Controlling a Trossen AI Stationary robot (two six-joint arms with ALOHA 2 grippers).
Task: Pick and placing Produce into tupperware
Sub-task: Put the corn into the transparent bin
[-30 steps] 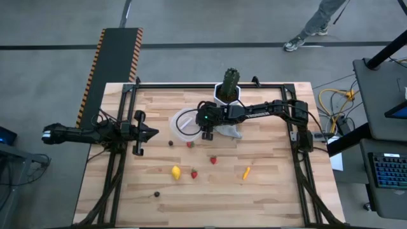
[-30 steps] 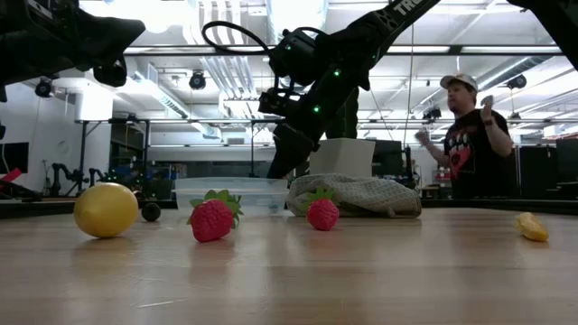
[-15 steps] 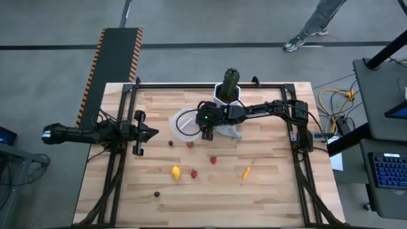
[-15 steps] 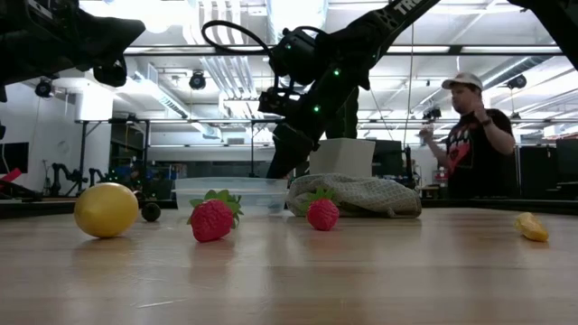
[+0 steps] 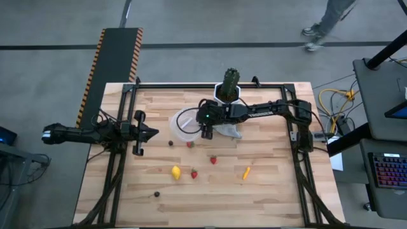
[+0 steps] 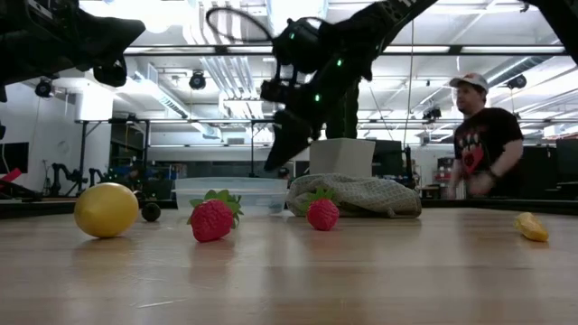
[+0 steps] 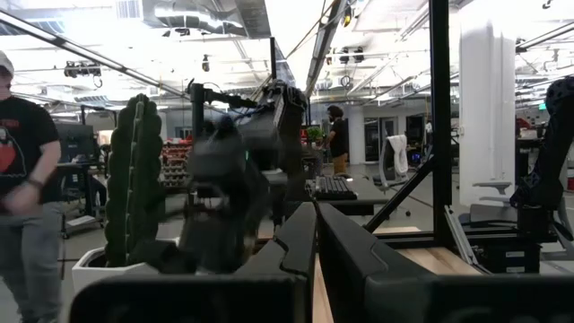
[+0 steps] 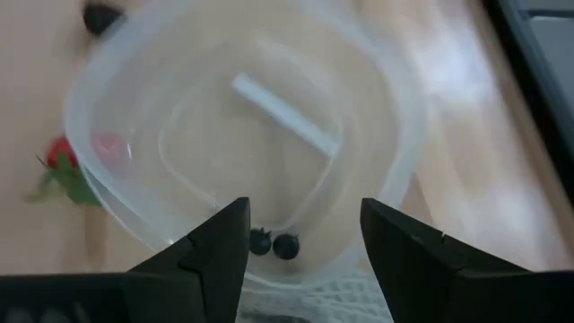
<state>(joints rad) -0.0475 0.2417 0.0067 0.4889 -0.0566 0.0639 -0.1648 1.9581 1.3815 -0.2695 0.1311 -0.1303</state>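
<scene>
The clear round tupperware (image 5: 184, 123) stands on the table at mid-back, with two small dark round pieces (image 8: 273, 244) lying inside it. My right gripper (image 8: 300, 235) hangs open just above the tupperware's right rim, pointing down at a slant, with nothing between its fingers. More produce lies loose on the wood: three strawberries (image 5: 189, 144) (image 5: 213, 159) (image 5: 194, 173), a lemon (image 5: 175, 171), a carrot (image 5: 246, 172) and two dark round pieces (image 5: 171, 143) (image 5: 156, 194). My left gripper (image 5: 154, 133) waits shut at the table's left, held above the wood.
A green cactus (image 5: 230, 81) in a white pot (image 6: 341, 157) stands at the far edge behind the tupperware. A crumpled pale cloth (image 5: 229, 131) lies right of the tupperware, under my right arm. A person (image 6: 477, 149) stands beyond the far edge.
Nothing on the table has moved. The person beyond the far edge has walked toward the right.
</scene>
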